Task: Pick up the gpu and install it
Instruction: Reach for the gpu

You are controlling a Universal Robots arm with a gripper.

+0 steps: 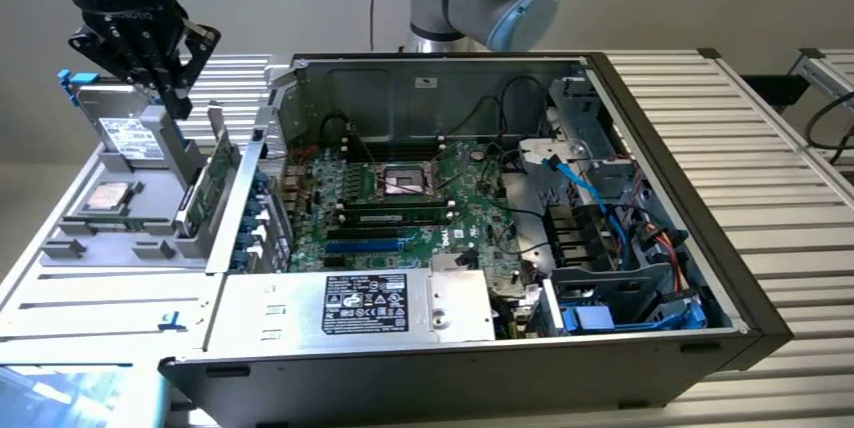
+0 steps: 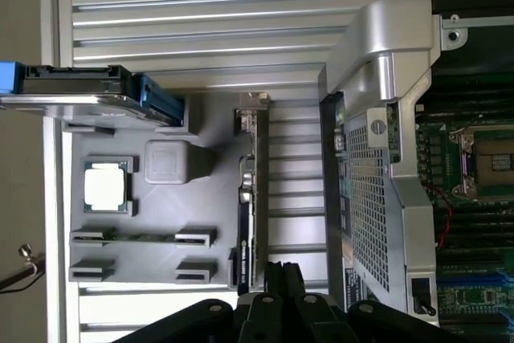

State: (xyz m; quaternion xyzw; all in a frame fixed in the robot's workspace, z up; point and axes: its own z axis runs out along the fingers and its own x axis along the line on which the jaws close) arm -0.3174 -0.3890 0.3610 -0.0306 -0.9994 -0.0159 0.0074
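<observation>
The gpu (image 1: 214,186) stands on edge in a slot of the grey parts holder (image 1: 80,248), at the exterior view's left, beside the open computer case. In the wrist view the gpu (image 2: 247,214) appears edge-on as a thin dark strip, with its silver bracket (image 2: 254,112) at one end. My gripper (image 1: 175,108) hangs above the holder, a little above and to the exterior view's left of the card. Its fingers (image 2: 273,279) are shut together with nothing between them, close to the card's end away from the bracket, not touching it.
The open case (image 1: 667,248) holds the large green motherboard (image 1: 400,198), blue cables (image 1: 601,218) and a silver power supply (image 1: 360,303). The holder also carries a labelled hard drive (image 1: 131,138), a CPU (image 2: 106,186), a memory stick (image 2: 140,237) and a grey block (image 2: 167,161).
</observation>
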